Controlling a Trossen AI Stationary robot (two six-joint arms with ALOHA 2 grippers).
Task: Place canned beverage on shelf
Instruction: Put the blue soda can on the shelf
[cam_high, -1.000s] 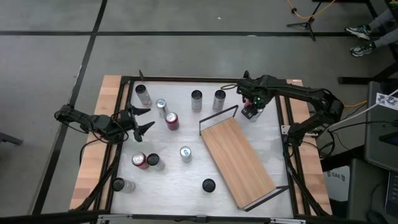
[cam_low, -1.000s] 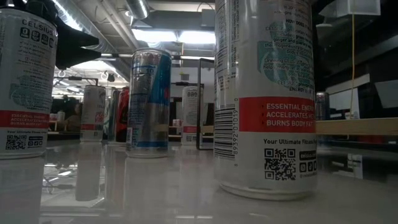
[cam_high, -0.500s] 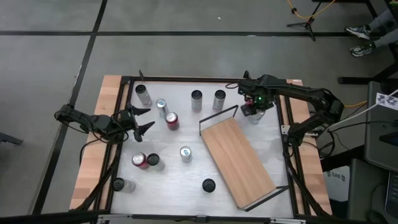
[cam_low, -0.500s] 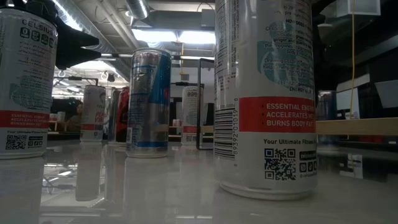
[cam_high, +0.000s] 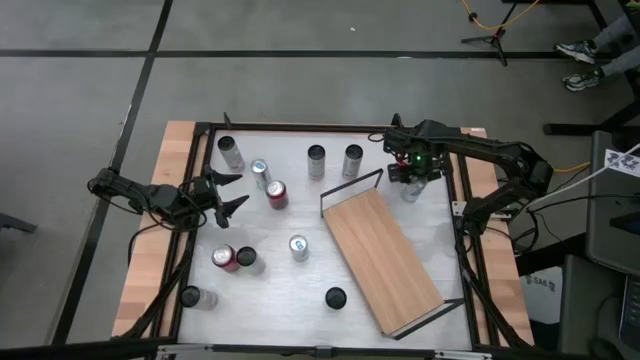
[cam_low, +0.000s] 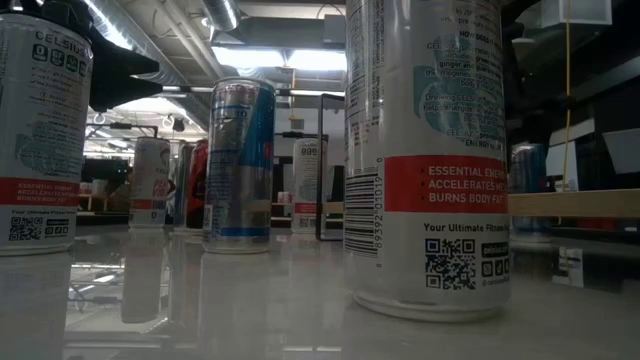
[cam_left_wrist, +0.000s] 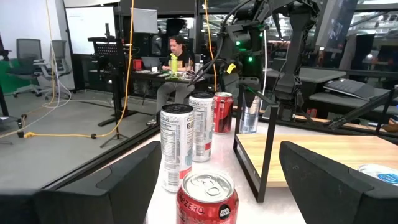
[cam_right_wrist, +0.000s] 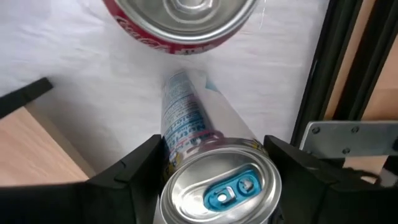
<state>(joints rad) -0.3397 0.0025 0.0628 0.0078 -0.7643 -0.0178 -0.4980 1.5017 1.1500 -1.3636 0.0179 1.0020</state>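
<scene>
Several cans on white table (cam_high: 300, 215); right end effector (cam_right_wrist: 214, 165) grasps blue-tab can (cam_right_wrist: 217, 183); left end effector (cam_high: 232, 192) released | person seated behind

The shelf (cam_high: 383, 262) board is bare (black rails at both ends); cans (cam_high: 316, 160) crowd the desk (cam_high: 300, 290) beside it.

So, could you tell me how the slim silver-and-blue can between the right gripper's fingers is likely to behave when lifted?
The can is tall and narrow, so it would probably tip easily if nudged or set down crooked. Its glossy metal wall looks slippery against the right gripper fingers. The tab looks unopened, so it is likely full, stiff and fairly heavy for its size.
</scene>
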